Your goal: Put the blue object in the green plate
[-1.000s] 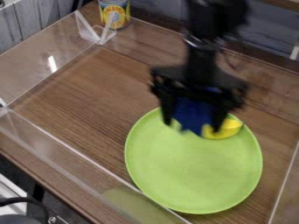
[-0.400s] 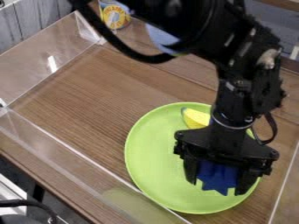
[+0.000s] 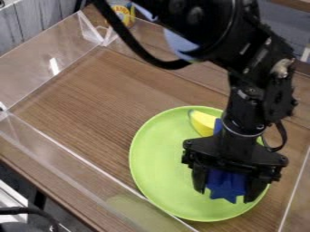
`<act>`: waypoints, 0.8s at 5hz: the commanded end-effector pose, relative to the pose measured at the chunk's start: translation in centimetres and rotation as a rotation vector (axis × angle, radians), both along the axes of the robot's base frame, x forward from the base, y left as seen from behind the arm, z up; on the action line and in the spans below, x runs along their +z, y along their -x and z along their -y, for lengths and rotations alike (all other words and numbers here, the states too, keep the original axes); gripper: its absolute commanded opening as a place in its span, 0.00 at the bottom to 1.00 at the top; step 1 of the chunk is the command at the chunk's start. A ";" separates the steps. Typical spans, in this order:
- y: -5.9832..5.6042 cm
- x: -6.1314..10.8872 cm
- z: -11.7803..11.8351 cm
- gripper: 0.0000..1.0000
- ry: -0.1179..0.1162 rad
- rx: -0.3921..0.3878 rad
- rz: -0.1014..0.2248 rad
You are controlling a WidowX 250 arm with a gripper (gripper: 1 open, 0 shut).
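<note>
My plate sits on the table, right half of the scene, near side. On it, toward its right: the star, at my fingers. Banana-like wedge: at the plate's far part, beyond the star. Can: far end, left of the wedge, well apart from the plate. Cable: near left corner.

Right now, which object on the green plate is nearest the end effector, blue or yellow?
The blue ridged one: it's between the fingers; the yellow wedge lies behind.
</note>
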State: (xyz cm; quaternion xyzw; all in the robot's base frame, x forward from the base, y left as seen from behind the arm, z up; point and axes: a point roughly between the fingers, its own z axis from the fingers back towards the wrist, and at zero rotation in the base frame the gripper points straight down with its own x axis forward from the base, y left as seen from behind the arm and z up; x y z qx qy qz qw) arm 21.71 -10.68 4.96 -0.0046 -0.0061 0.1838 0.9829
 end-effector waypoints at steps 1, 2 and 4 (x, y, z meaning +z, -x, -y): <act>-0.8 1.9 0.6 0.00 0.021 -0.015 0.055; -0.2 2.2 -0.3 0.00 0.019 0.053 0.057; -0.4 1.9 -1.1 1.00 0.029 0.145 0.069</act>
